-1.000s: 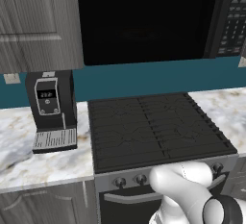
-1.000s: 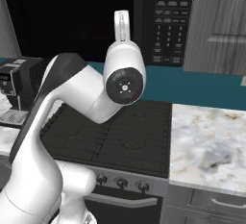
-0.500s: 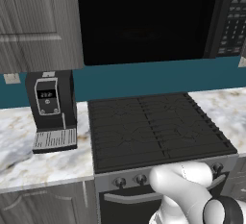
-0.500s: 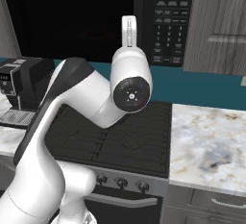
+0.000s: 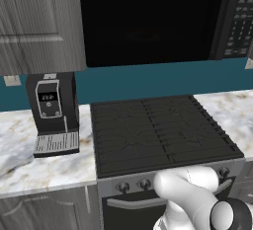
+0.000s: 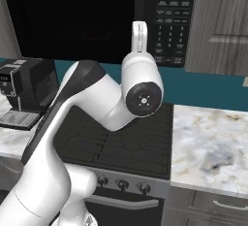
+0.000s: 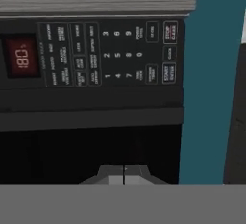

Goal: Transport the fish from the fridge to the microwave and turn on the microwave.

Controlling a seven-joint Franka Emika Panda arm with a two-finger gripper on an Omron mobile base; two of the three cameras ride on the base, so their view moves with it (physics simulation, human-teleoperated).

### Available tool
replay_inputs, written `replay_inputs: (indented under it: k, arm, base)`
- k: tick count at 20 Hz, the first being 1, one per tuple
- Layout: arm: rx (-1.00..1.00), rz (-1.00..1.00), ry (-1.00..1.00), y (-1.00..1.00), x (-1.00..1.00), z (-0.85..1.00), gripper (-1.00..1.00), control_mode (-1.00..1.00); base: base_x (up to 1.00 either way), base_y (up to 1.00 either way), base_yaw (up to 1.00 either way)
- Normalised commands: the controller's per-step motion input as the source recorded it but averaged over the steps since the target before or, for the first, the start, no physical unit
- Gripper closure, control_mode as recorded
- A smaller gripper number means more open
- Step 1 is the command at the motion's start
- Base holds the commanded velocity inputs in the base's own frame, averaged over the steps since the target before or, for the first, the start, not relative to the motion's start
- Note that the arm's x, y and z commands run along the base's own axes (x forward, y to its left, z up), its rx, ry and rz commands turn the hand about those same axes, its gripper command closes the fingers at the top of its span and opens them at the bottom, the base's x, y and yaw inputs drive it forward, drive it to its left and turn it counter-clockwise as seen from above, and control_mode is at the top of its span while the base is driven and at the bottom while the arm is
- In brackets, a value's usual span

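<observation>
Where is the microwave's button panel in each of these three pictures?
Left base view: keypad panel at the far upper right edge, right of the dark door.
Right base view: keypad panel top centre, just right of the raised white arm.
Hand view: keypad panel across the upper half, turned sideways.
Shared landmark: the teal wall bordering the microwave.

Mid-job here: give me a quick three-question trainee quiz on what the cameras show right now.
1. True or false: the pincer faces the microwave keypad.
2. What stands left of the stove on the counter? A) kettle B) coffee machine C) toaster
3. Fill in: the microwave's display glows ____.

Key: 1 true; 2 B; 3 red.
</observation>
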Motion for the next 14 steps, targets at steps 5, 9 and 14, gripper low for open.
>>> replay_inputs:
  k: [5, 9, 14]
  arm:
    - [0.00, 0.00, 0.09, -0.07, 0.23, -0.15, 1.00, -1.00]
    - [0.01, 0.00, 0.05, -0.12, 0.19, -0.13, 1.00, -1.00]
    - [0.03, 0.00, 0.03, -0.11, 0.24, -0.15, 1.00, -1.00]
  base:
    - [0.00, 0.00, 0.00]
    - [0.00, 0.00, 0.00]
    - [0.00, 0.00, 0.00]
